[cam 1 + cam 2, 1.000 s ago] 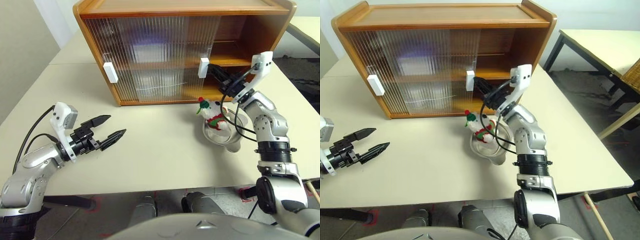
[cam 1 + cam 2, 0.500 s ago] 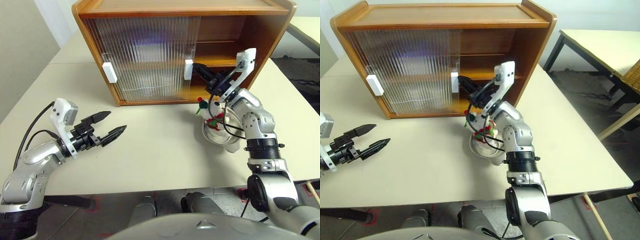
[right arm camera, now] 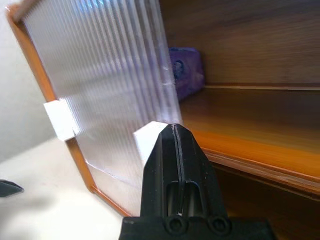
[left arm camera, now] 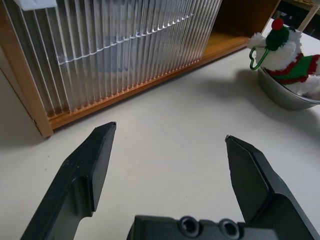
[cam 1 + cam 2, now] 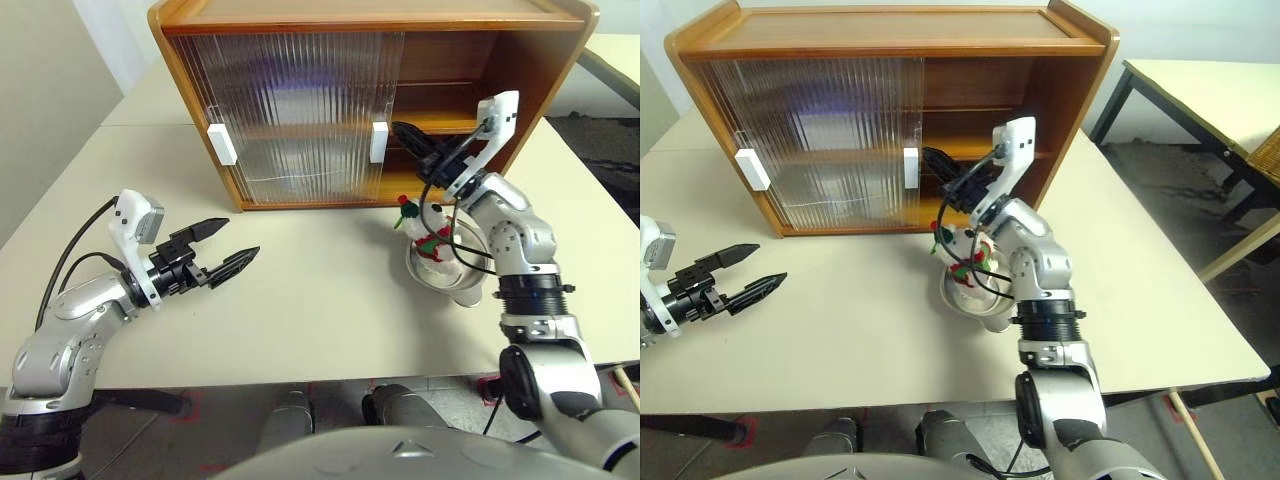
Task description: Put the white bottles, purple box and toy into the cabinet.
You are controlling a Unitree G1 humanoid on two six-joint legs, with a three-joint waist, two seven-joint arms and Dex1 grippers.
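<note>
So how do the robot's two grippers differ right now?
The left gripper has its fingers spread wide; the right gripper has them pressed together. The left hovers low over the bare table, apart from everything; the right is raised at the cabinet, its tip beside a white door handle. Both have two black fingers and hold nothing.

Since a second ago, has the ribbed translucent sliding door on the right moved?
Yes. The ribbed translucent sliding door has slid left along the orange-brown wooden cabinet; its white handle now sits farther from the cabinet's right wall, so more of the shelves is open.
</note>
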